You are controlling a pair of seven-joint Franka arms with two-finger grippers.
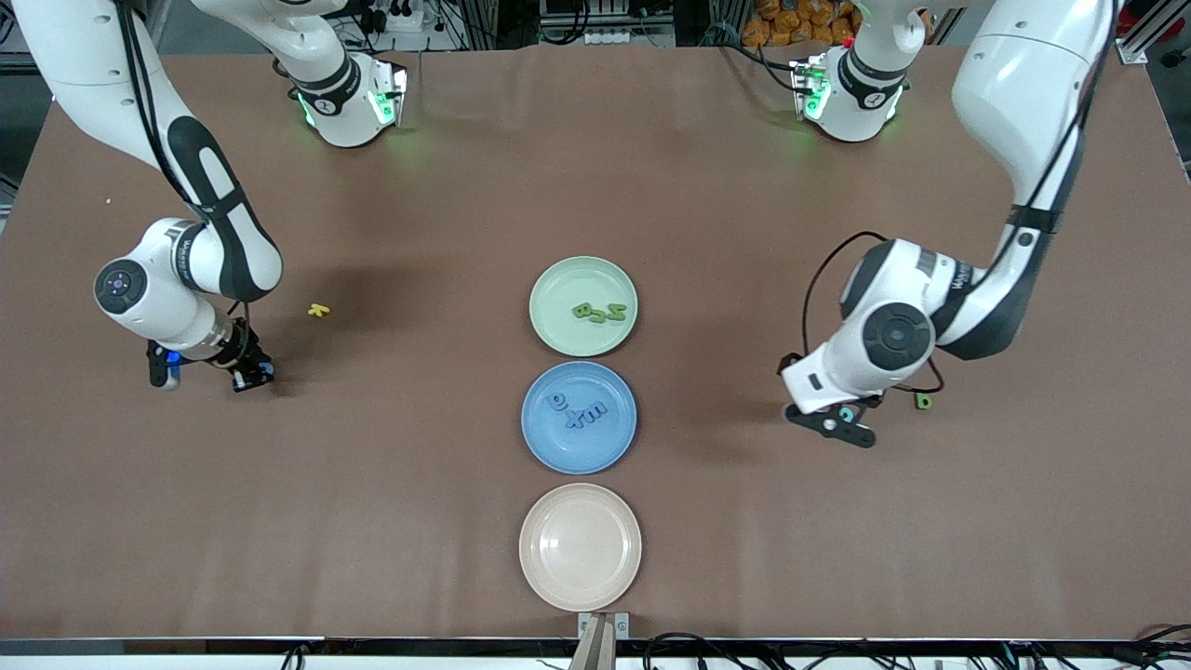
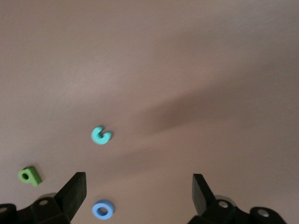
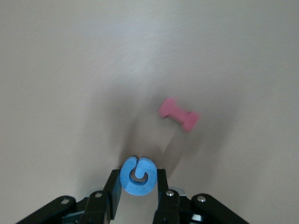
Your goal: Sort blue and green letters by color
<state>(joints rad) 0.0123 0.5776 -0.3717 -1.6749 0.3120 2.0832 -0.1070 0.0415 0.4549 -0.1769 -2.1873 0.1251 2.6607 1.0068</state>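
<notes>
right tool [image 3: 138, 186] at the right arm's end of the tabletop [image 1: 744, 521], pinching a blue letter [image 3: 138, 176]; a red letter [image 3: 179, 114] lies on the tabletop below. left tool [image 2: 139, 189] spread wide over the left arm's end, above a teal letter [image 2: 100, 135], a green letter [image 2: 29, 175] and a blue ring letter [image 2: 103, 209]. green plate [image 1: 558, 279] holds green letters [image 1: 600, 312]; blue plate [image 1: 544, 437] holds blue letters [image 1: 575, 410].

Three plates — green plate [image 1: 549, 321], blue plate [image 1: 542, 437], cream plate [image 1: 580, 547] — block the frame's centre column, the right gripper [image 1: 249, 368] occupies middle left, the left gripper [image 1: 842, 425] middle right, and brown table [image 1: 595, 167] lies open across the upper middle and lower corners.
</notes>
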